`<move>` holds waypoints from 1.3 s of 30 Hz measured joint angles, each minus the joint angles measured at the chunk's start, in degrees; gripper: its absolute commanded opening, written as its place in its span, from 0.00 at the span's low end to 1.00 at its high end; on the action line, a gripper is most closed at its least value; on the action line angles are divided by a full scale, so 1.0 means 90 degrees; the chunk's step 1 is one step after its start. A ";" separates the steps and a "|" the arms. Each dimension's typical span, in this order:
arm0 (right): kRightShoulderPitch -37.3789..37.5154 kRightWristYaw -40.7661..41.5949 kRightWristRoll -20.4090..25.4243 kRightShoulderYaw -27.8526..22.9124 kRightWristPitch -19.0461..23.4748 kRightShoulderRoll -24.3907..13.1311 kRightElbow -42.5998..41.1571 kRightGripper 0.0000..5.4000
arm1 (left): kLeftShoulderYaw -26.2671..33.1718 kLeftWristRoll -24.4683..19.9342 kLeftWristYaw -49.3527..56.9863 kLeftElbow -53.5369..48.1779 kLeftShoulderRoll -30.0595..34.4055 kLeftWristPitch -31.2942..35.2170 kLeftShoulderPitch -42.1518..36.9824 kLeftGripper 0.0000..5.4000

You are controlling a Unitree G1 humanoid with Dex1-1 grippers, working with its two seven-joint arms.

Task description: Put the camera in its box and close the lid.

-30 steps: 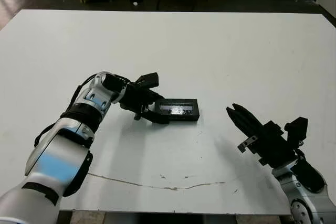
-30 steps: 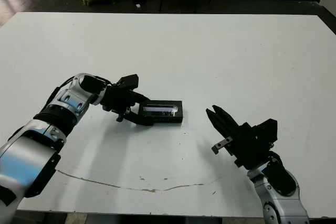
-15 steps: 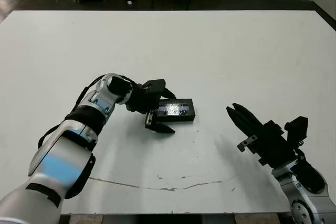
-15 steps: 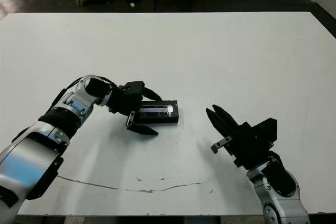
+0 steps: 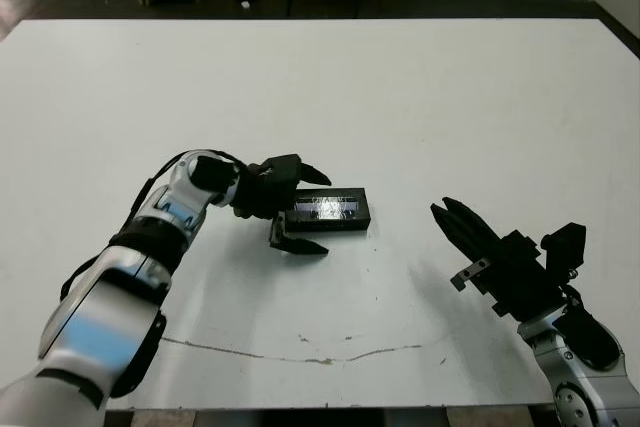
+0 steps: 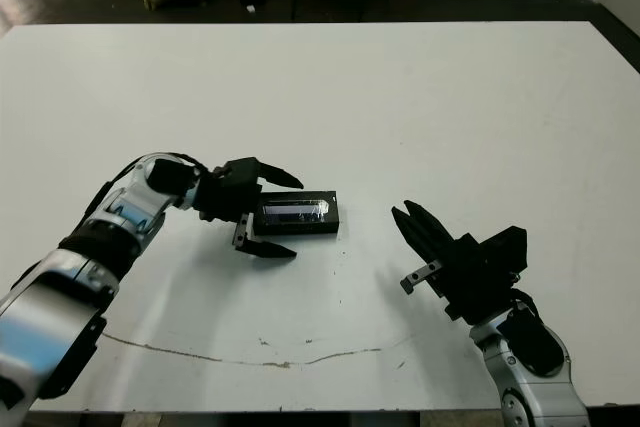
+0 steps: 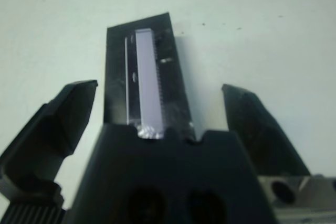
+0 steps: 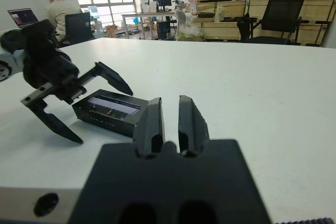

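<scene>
Two black fingers of the left pincer stand wide apart at the left end of the lid, which lies closed on the white bench. Only the left wrist view shows the bluish-grey strip closely. Near the bench's front, the right pincer has its fingers nearly together, well apart from the lid.

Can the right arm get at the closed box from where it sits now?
Probably yes: bare table lies between the right gripper and the box; the left gripper straddles only its far end.
</scene>
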 measured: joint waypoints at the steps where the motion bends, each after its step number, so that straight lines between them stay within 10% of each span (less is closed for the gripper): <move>1: 0.0005 -0.0001 -0.0003 0.0009 0.0000 0.0005 0.0000 0.00 | 0.0112 -0.0157 -0.0098 -0.0168 0.0059 0.0063 0.0033 1.00; 15: 0.0076 -0.0129 -0.0022 0.0064 0.0125 0.0007 -0.0130 0.00 | 0.0925 -0.1495 -0.0679 -0.2286 0.1034 0.1161 0.0404 1.00; 22: 0.0073 -0.0146 -0.0040 0.0108 0.0129 0.0012 -0.0133 0.00 | 0.1675 -0.2059 0.1858 -0.3669 0.0250 0.2465 0.1566 0.97; 39: 0.0052 -0.0232 -0.0210 0.0203 -0.0009 0.0125 -0.0052 0.00 | 0.0296 -0.0352 0.5687 -0.5086 -0.1601 0.2873 0.3385 0.25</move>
